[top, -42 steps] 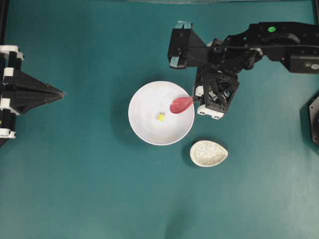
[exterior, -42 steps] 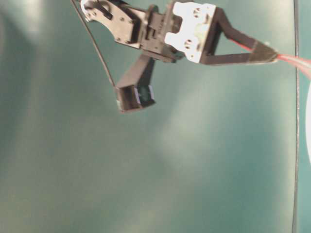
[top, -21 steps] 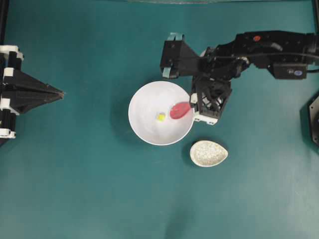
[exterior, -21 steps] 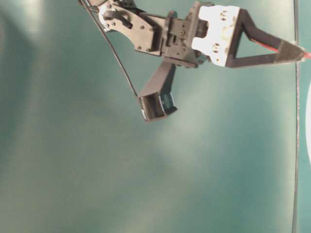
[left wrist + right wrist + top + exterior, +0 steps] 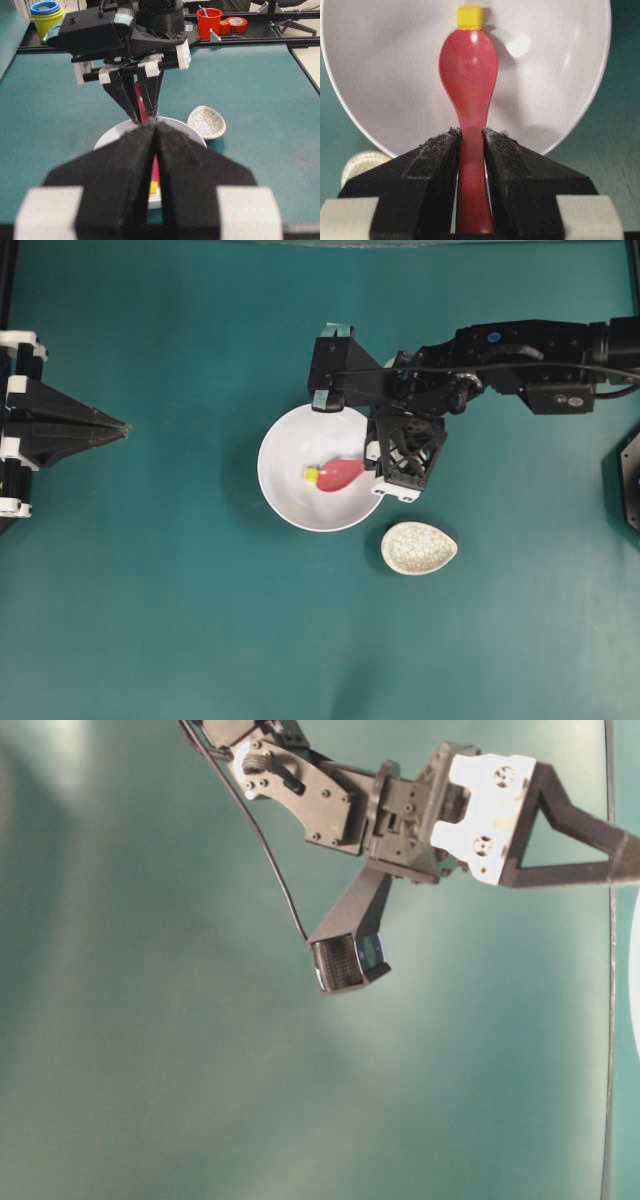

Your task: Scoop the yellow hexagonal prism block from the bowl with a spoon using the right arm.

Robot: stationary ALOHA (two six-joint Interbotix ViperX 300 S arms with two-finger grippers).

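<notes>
Right gripper [image 5: 470, 150] clamped on the handle of the spoon [image 5: 469, 65] — both padded fingers [image 5: 432, 160] press the pink-red handle from either side, jaws only partly apart, the width of the handle. The scoop reaches out over the inside of the bowl [image 5: 560, 75], its tip right against the yellow hexagonal prism block [image 5: 469, 17]; whether the scoop rests on the bowl's floor cannot be told.

From overhead, the block [image 5: 311, 474] sits near the middle of the bowl [image 5: 285, 445], at the left end of the scoop [image 5: 340, 475]. The right arm [image 5: 500, 350] comes in from the right. A speckled spoon rest [image 5: 418, 547] lies on the teal table [image 5: 150, 590] just right of and nearer than the bowl, apart from it.

Left gripper [image 5: 154, 150] — fingers together, nothing between them, well left of the bowl.
</notes>
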